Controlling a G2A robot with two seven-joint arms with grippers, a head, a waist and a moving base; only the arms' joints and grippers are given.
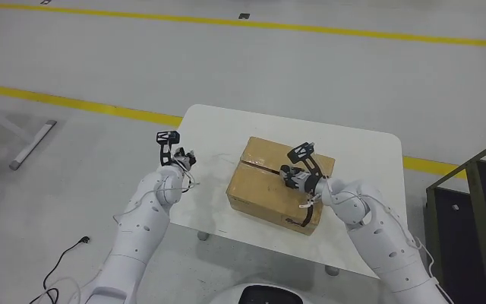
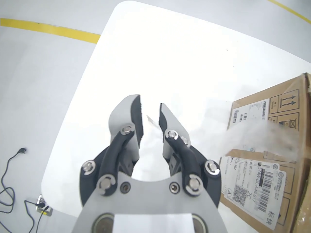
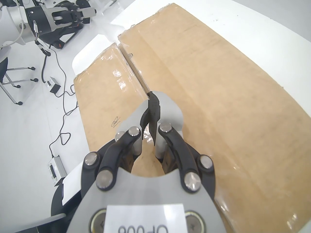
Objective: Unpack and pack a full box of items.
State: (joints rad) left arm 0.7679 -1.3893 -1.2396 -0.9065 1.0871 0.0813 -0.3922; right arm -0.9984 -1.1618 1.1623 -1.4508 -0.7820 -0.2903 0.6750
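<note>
Box (image 1: 266,186) is sitting closed on the table (image 1: 364,152), and I'm holding the right gripper (image 3: 151,98) pinched together at its top seam. I'm seeing the left gripper (image 2: 149,103) hovering narrowly parted beside the box.

Top cam: above the arms, looking down on white table (image 1: 228,125) and cardboard box (image 1: 262,186). Left wrist cam: faces down at table beside the box. Right wrist cam: close over box top. All share the box.

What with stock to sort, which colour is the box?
Brown cardboard box, clearest in the right wrist view.
</note>
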